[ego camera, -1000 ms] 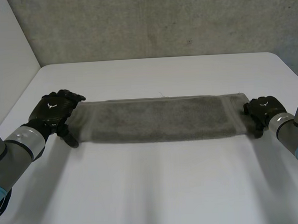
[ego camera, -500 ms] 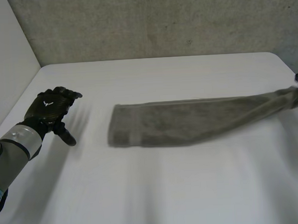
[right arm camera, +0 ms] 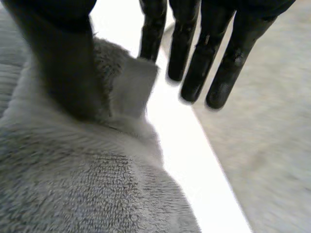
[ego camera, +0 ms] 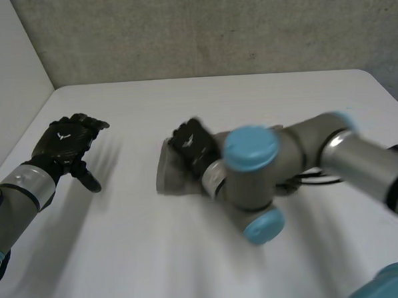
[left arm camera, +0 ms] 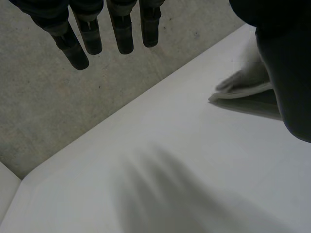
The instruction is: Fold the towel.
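Observation:
The grey towel [ego camera: 168,175] lies near the middle of the white table [ego camera: 158,258], mostly hidden under my right arm. That arm reaches across from the right. My right hand [ego camera: 193,144] is moving fast over the towel's left end. In the right wrist view its thumb presses into the towel [right arm camera: 73,184], and a corner of cloth stands pinched between the thumb and the straight fingers [right arm camera: 194,53]. My left hand [ego camera: 68,142] hovers at the table's left, clear of the towel. Its fingers [left arm camera: 102,34] are straight and hold nothing. A towel edge [left arm camera: 243,87] lies beyond them.
A grey concrete wall [ego camera: 213,28] runs along the table's far edge and a white panel [ego camera: 8,79] stands at the left. Bare table lies in front of the towel and between it and my left hand.
My right hand has carried the towel's right end across to the left, onto the towel's left end, doubling the towel over. My left hand let go of the left end and has stayed off it.

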Action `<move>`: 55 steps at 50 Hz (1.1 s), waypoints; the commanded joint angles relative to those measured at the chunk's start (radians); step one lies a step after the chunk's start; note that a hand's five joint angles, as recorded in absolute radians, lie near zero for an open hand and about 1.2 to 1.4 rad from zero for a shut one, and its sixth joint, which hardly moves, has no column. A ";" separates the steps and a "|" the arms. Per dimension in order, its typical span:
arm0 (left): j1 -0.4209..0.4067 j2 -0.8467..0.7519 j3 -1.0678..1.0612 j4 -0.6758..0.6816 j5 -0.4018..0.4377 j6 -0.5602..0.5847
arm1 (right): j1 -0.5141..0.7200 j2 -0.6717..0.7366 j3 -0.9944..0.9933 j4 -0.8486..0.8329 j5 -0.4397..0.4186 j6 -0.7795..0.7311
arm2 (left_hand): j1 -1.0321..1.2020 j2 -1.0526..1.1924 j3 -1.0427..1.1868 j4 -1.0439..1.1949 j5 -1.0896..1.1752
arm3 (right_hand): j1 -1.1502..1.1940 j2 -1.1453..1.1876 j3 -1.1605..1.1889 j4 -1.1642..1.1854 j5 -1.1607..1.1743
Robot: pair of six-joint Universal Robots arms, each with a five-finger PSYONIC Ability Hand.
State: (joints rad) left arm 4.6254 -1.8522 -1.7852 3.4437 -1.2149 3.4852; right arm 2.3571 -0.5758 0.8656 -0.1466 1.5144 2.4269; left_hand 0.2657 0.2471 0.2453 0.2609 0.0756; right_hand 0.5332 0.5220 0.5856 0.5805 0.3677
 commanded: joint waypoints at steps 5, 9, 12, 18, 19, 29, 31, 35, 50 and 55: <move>0.001 -0.005 -0.006 0.020 0.002 0.000 | -0.070 -0.088 -0.024 0.094 0.003 0.033 | -0.064 -0.045 -0.044 -0.059 -0.048 | -0.359 -0.347 -0.411 -0.406 -0.368; 0.001 -0.005 -0.005 0.020 0.000 0.000 | -0.142 -0.189 0.039 0.102 -0.002 0.160 | -0.064 -0.045 -0.044 -0.059 -0.048 | -0.359 -0.347 -0.411 -0.406 -0.368; -0.008 -0.004 -0.005 0.020 0.000 0.000 | -0.202 -0.280 0.125 0.105 -0.002 0.251 | -0.064 -0.045 -0.044 -0.059 -0.048 | -0.359 -0.347 -0.411 -0.406 -0.368; -0.019 -0.001 -0.008 0.020 0.000 0.000 | -0.312 -0.398 0.355 0.111 -0.034 0.278 | -0.064 -0.045 -0.044 -0.059 -0.048 | -0.359 -0.347 -0.411 -0.406 -0.368; -0.019 -0.001 -0.008 0.020 0.000 0.000 | -0.312 -0.398 0.355 0.111 -0.034 0.278 | -0.064 -0.045 -0.044 -0.059 -0.048 | -0.359 -0.347 -0.411 -0.406 -0.368; -0.030 -0.002 -0.010 0.020 -0.003 0.000 | -0.413 -0.349 0.573 0.087 -0.049 0.262 | -0.064 -0.045 -0.044 -0.059 -0.048 | -0.138 -0.126 -0.190 -0.185 -0.147; -0.031 -0.002 -0.011 0.020 -0.003 -0.002 | -0.417 -0.314 0.581 0.067 -0.043 0.226 | -0.064 -0.045 -0.044 -0.059 -0.048 | 0.047 0.058 -0.005 0.000 0.038; -0.042 -0.001 -0.013 0.020 -0.005 -0.002 | -0.418 -0.296 0.578 0.056 -0.033 0.184 | -0.064 -0.045 -0.044 -0.059 -0.048 | 0.283 0.294 0.230 0.235 0.274; -0.053 0.036 0.012 0.018 -0.009 -0.006 | -0.262 -0.398 0.294 0.047 -0.078 0.146 | -0.064 -0.045 -0.044 -0.059 -0.048 | 0.863 0.874 0.811 0.816 0.854; -0.074 0.056 0.032 0.018 -0.011 -0.006 | -0.119 -0.296 0.132 0.129 -0.094 0.100 | -0.064 -0.045 -0.044 -0.059 -0.048 | 0.863 0.874 0.811 0.816 0.854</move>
State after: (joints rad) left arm 4.5723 -1.8191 -1.7758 3.4624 -1.2232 3.4803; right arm 2.0821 -0.9728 1.1743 -0.0967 1.4424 2.5686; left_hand 0.2656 0.2471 0.2452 0.2609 0.0755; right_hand 0.9819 0.9923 1.0238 1.3363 1.1719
